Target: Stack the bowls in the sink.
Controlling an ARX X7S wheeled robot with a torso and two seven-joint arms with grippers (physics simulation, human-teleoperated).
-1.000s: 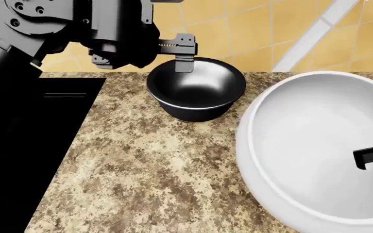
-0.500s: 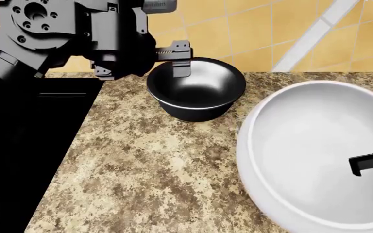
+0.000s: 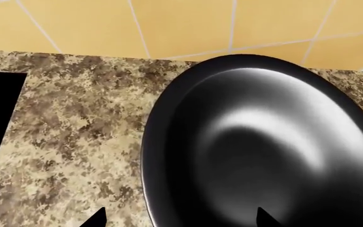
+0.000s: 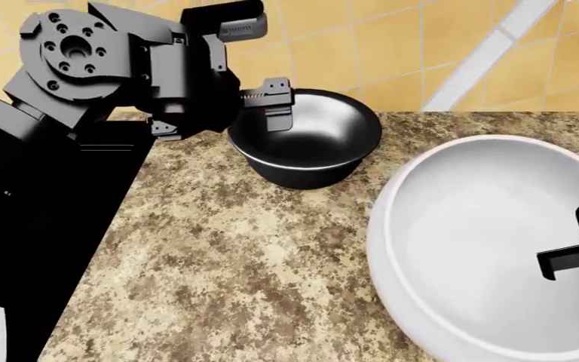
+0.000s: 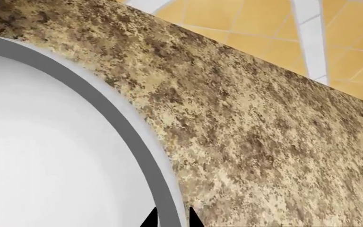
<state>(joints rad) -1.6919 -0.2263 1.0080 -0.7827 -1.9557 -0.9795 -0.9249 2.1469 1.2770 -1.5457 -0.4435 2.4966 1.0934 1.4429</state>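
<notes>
**A:** Progress so far? Sink (image 4: 58,226) is the black slab at the frame's left, nothing in it. Left gripper (image 4: 269,102) straddles the black bowl (image 4: 304,139) rim upper centre, jaws apart, one finger inside, one outside.

**B:** Yeah, so neither bowl's been delivered yet. White bowl (image 4: 481,241) fills the lower right; right gripper (image 5: 172,218) pinches its rim, jaws nearly closed. Looks lifted, tbh. Any labels?

**A:** Nope, no readable writing anywhere.

The speckled beige granite desk (image 4: 239,256) carries a black bowl (image 4: 304,139) at its far edge by the yellow tiled wall (image 4: 370,45); the white bowl (image 4: 481,241) occupies the right (resting or lifted, unclear). The black sink (image 4: 58,226) is set in at left.
</notes>
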